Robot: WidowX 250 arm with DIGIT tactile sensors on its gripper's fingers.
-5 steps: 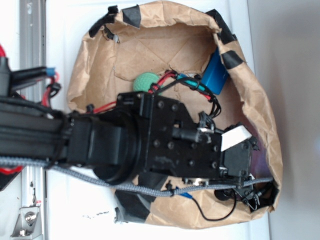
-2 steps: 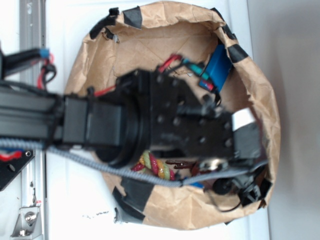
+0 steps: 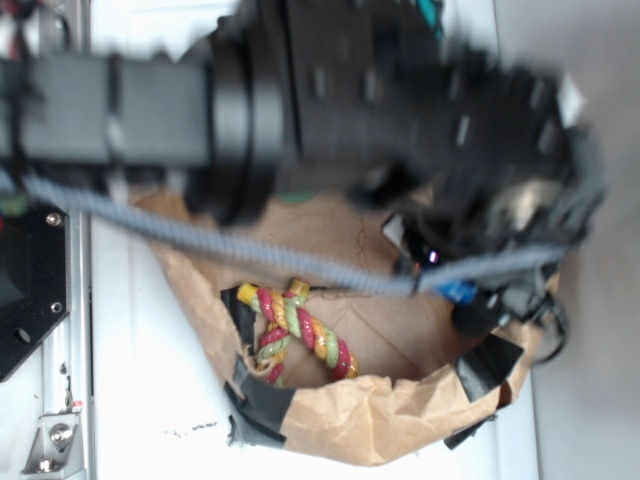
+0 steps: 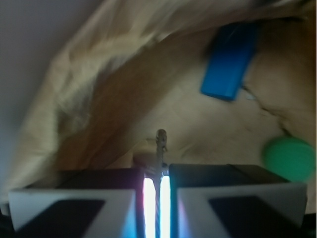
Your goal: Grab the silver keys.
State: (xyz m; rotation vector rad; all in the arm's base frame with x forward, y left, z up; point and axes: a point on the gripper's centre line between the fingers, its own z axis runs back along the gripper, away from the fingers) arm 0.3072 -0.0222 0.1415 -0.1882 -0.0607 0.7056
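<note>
Keys [image 4: 161, 144]: a thin metal piece is sticking up from between the nearly closed jaws of the end effector [image 4: 156, 186], which is pinching it above the paper bag [image 4: 99, 99]. A blue block [image 4: 230, 62] and green ball [image 4: 289, 158] are lying in the bag; a rope toy [image 3: 300, 335] is resting near its taped rim.

A: Which parts are unclear from the exterior camera?

B: My arm [image 3: 300, 90] is motion-blurred and covers most of the paper bag [image 3: 380, 430]; my gripper [image 3: 520, 170] is a smear.

A: And at the wrist?

B: Only a thin metal piece of the silver keys [image 4: 161, 144] shows between my nearly closed jaws; the remainder is hidden. The green ball [image 4: 290, 157] is blurred.
</note>
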